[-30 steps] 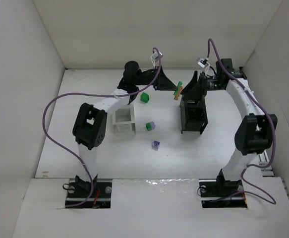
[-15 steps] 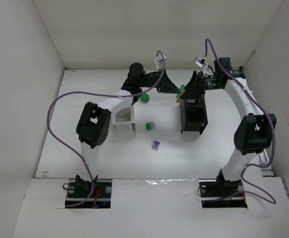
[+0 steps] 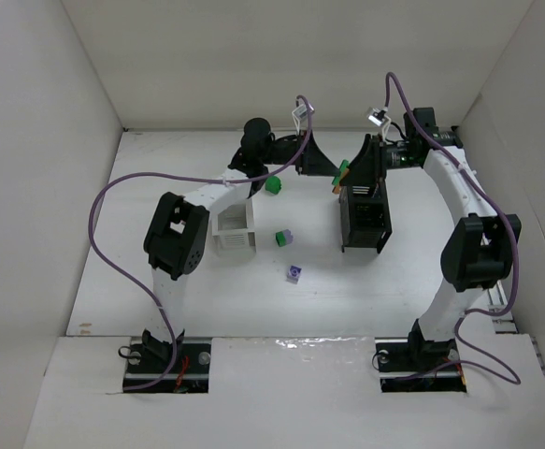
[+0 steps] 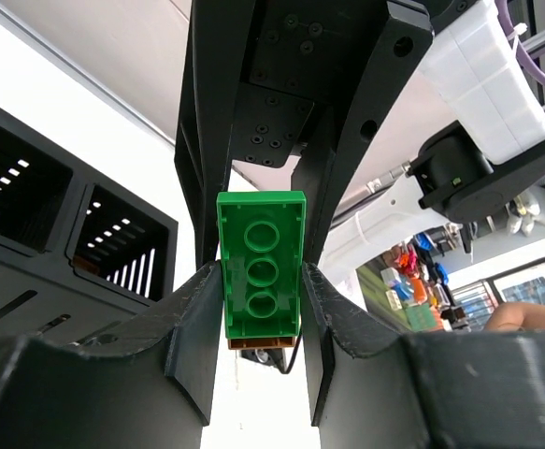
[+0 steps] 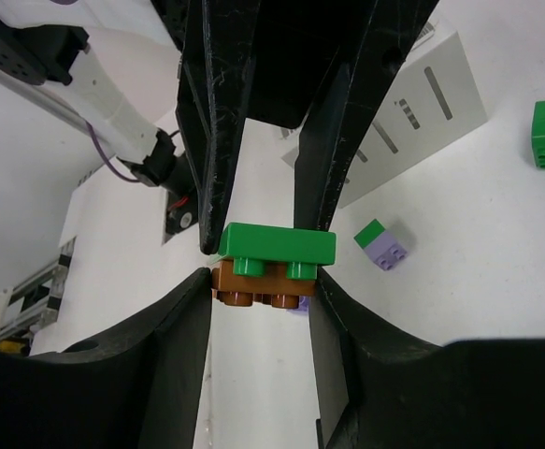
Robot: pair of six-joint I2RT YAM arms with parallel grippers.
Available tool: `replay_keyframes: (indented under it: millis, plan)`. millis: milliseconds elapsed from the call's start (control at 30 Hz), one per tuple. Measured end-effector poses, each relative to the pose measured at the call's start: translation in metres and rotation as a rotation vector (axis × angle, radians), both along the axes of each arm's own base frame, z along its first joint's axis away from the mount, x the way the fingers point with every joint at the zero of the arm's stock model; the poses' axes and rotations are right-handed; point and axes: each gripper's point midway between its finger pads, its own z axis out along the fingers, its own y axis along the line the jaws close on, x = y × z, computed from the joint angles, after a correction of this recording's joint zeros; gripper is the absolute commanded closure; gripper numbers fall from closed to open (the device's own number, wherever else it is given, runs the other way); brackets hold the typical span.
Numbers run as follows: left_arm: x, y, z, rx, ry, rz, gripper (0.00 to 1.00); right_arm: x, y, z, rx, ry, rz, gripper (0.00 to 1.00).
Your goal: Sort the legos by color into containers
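A green lego (image 4: 261, 276) stuck onto an orange-brown lego (image 5: 263, 286) hangs in the air between both arms, at the back of the table above the black container's far end (image 3: 340, 172). My left gripper (image 4: 261, 281) is shut on the green one, its fingers pressing the long sides. My right gripper (image 5: 261, 281) comes from the opposite side and is shut on the orange-brown one under it. The white container (image 3: 236, 229) stands left of centre and the black container (image 3: 365, 220) right of centre.
A loose green lego (image 3: 273, 185) lies behind the white container. A green-and-lavender pair (image 3: 282, 238) lies between the containers, and a small purple lego (image 3: 294, 273) sits nearer the front. White walls enclose the table on three sides.
My right gripper's jaws have closed from wide open onto the orange-brown lego. The left arm carried the stack slightly right at first, then stayed still.
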Motion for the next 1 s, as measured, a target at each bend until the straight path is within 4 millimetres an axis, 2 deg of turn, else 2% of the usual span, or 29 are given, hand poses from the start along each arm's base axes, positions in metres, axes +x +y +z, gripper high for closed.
replay_keyframes:
  millis: [167, 400, 567, 733, 867, 1000]
  plan:
    - [0.004, 0.001, -0.001, 0.004, -0.007, 0.015, 1.00, 0.002, -0.002, -0.001, -0.006, -0.004, -0.008, 1.00]
    - [0.008, 0.000, -0.004, 0.011, -0.010, 0.035, 1.00, -0.001, -0.015, -0.009, 0.011, 0.008, -0.024, 1.00]
    - [0.031, 0.018, -0.001, 0.003, 0.014, 0.105, 1.00, -0.003, -0.036, -0.012, 0.018, 0.030, -0.079, 1.00]
    - [0.044, 0.030, 0.005, -0.013, 0.019, 0.141, 1.00, -0.013, -0.037, -0.011, 0.021, 0.039, -0.082, 1.00]
    - [0.048, 0.030, -0.005, 0.023, 0.011, 0.155, 1.00, -0.020, -0.043, -0.013, -0.030, -0.019, -0.092, 1.00]
    - [0.057, 0.030, -0.016, 0.090, -0.020, 0.209, 1.00, -0.032, -0.058, -0.015, -0.115, -0.094, -0.137, 1.00]
